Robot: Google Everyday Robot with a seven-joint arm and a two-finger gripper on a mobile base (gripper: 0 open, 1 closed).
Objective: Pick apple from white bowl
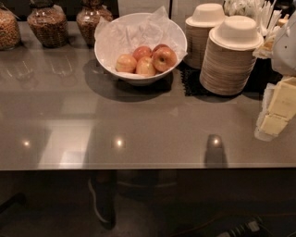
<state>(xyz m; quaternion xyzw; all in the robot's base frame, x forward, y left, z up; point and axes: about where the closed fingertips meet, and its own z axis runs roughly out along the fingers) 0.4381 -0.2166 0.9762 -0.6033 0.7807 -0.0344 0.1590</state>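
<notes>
The white bowl (138, 79), deep and lined with crumpled white paper, stands at the back middle of the grey counter. Several apples lie in it. The apple (164, 59), the biggest and reddest with a yellowish patch, sits at the right side of the pile, against paler yellow-pink apples (126, 63) to its left. My gripper (273, 121), white with yellowish parts, hangs at the right edge of the camera view, above the counter and well to the right of and nearer than the bowl. It holds nothing that I can see.
Two tall stacks of beige disposable bowls (229, 55) stand just right of the white bowl, between it and my arm. Glass jars (46, 25) line the back left. Cutlery (259, 11) is at the back right. The counter's front edge (138, 164) runs across the lower view.
</notes>
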